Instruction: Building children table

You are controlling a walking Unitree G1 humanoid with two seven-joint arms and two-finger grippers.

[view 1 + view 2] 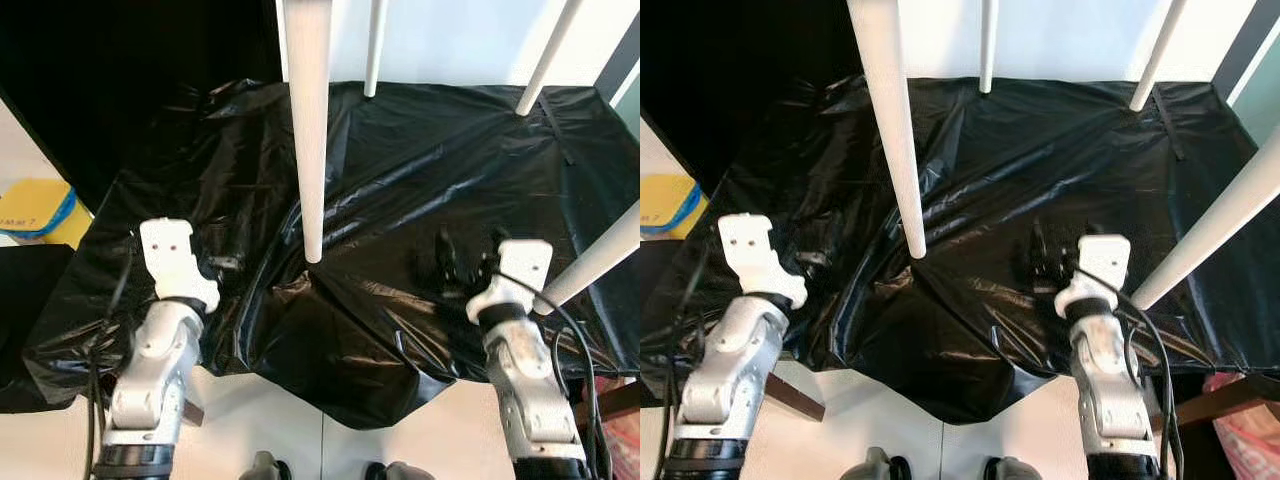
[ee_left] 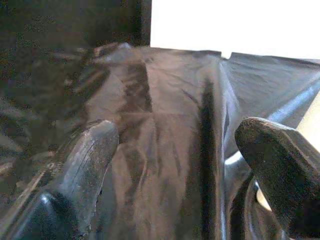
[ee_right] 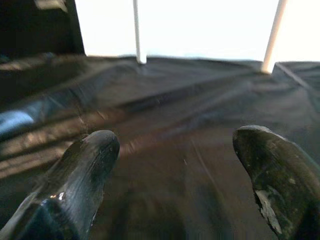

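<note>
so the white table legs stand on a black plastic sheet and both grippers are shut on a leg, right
Not quite. The white table legs do stand on the black plastic sheet, but both wrist views show the left gripper and right gripper open, holding nothing.

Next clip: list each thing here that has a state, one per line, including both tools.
Left tool: open, empty, over the black sheet.
Right tool: open, empty, over the sheet.
Black sheet: spread out, wrinkled, front edge hanging over.
Near leg: standing on the sheet at its tip.
Far legs: both resting on the sheet's far edge.
Right leg: slanted, beside the right tool, not gripped.
</note>
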